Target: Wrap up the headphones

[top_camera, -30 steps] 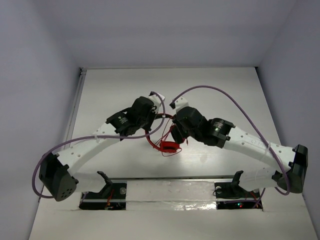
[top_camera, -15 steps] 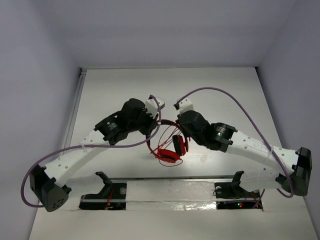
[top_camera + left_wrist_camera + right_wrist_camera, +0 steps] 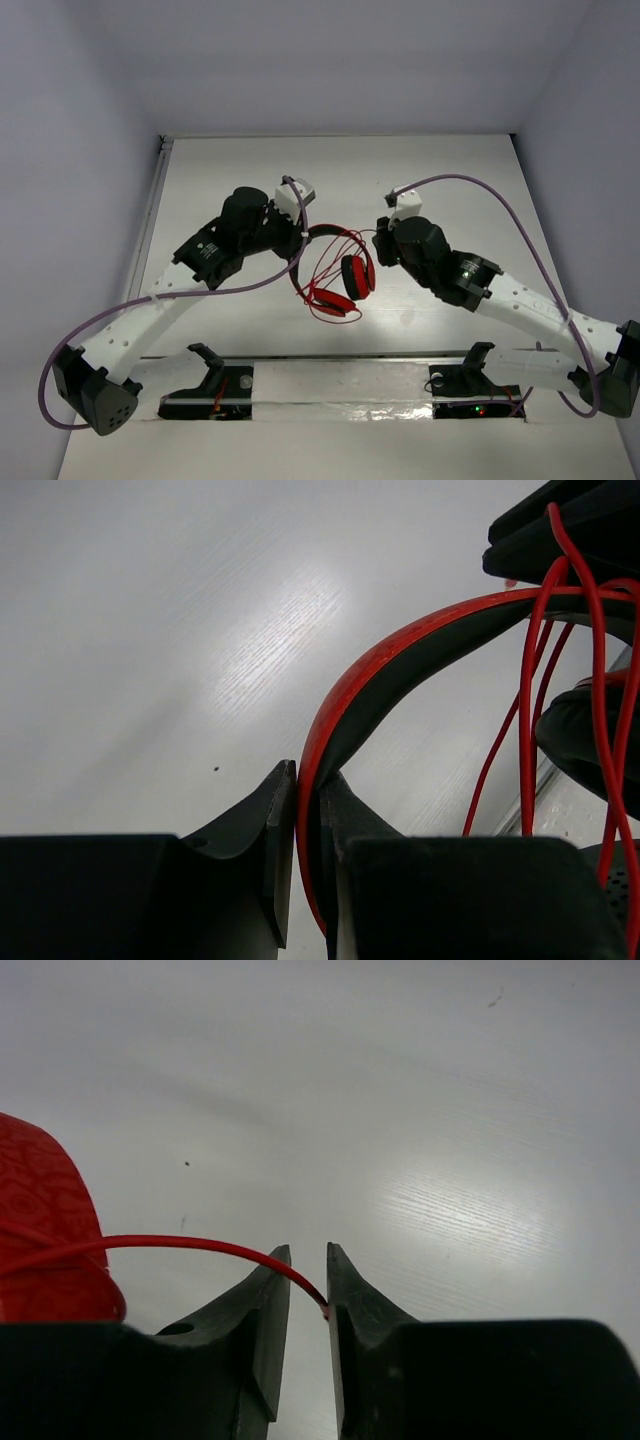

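Left jaws pinch the black-and-red headband (image 3: 400,660) of the red over-ear headphones (image 3: 357,277), whose cups hang between both pairs of jaws. Right jaws are opening around the thin red cable (image 3: 200,1245) at their tips. Pulling it taut could slip it free and spill the loops.

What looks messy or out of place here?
Only the thin red cable: it hangs in loose, tangled loops around the headphones, not wound up. The left gripper clamps the headband; the right gripper is letting go of the cable. Nothing looks broken.
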